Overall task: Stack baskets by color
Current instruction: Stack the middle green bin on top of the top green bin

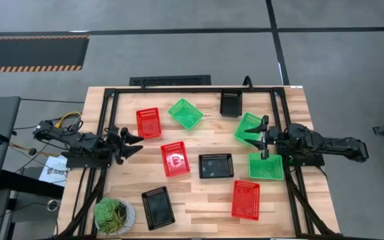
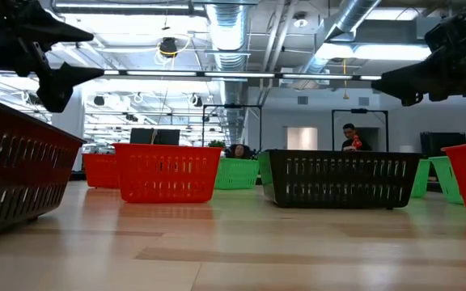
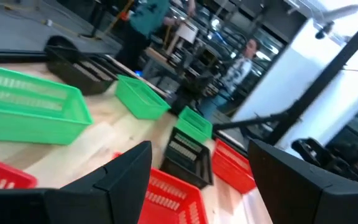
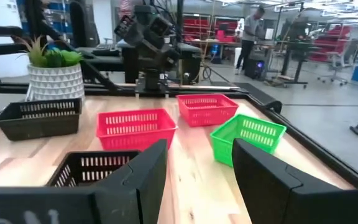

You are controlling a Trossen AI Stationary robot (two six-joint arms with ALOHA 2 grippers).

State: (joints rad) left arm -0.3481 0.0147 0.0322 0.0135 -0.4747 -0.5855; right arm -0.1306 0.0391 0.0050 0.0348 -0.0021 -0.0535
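Note:
Nine baskets lie apart, bottoms on the wooden table (image 1: 199,200). The red ones are at far left (image 1: 149,123), centre (image 1: 175,159) and near right (image 1: 246,199). The green ones are at the far middle (image 1: 185,113), right (image 1: 245,124) and lower right (image 1: 266,168). The black ones are at the far edge (image 1: 231,103), centre (image 1: 216,166) and near left (image 1: 158,207). My left gripper (image 1: 136,143) (image 3: 199,152) hangs open at the left edge, pointing level toward the baskets. My right gripper (image 1: 261,138) (image 4: 199,149) hangs open at the right, above the two right green baskets.
A potted green plant (image 1: 114,215) stands at the near left corner. A black frame (image 1: 192,89) runs round the table's far edge and sides. People and desks show in the room beyond the table. Bare wood lies between the baskets and along the near edge.

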